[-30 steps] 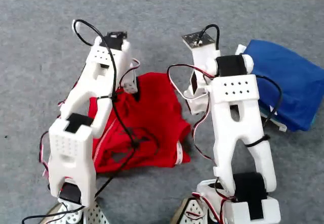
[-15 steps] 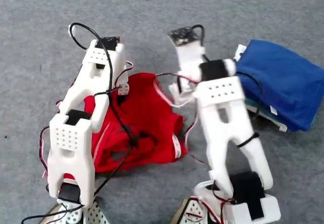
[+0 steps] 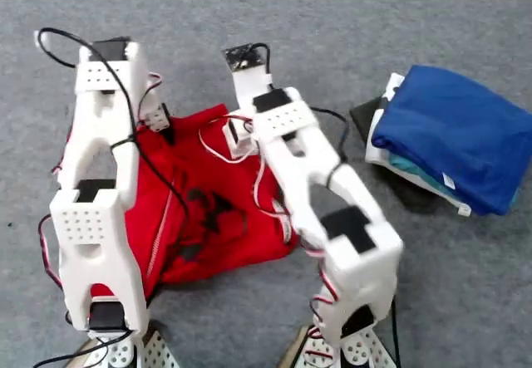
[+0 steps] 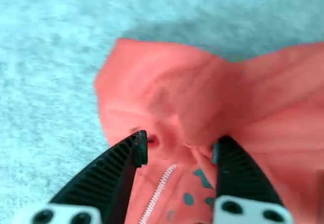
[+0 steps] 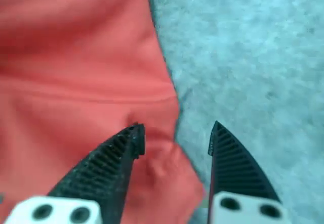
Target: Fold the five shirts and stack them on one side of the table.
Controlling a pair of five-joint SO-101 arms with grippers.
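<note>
Both arms have swung over within the last second. My left gripper (image 3: 158, 123) has carried outward and farther from its base. My right gripper (image 3: 237, 139) has left the folded stack's side and closed in toward the left one. The red shirt (image 3: 208, 210) has shifted slightly the same way.

Gripper state: the left is open, its jaws astride a raised bunch of red cloth. The right is also open, with one finger over the cloth and the other over the bare grey surface (image 3: 465, 293), so the shirt's edge runs between them.

Location: the red shirt lies crumpled directly beneath both grippers. The blue shirt (image 3: 449, 127) tops the folded stack, well apart on the outer side of my right gripper.

Handling, as assessed: the shirt looks light, soft and limp, and not fragile. I expect it to sag when lifted and to drag on the napped surface. The best hold is a pinch on a single edge or corner at each gripper, because a grab at the bunched middle would likely gather several layers.

Markings: teal dots (image 4: 190, 198) and a white stitched line (image 4: 162, 181) show just beside the left gripper. A small white tab (image 3: 449, 181) sits on the blue shirt. No writing is legible.
</note>
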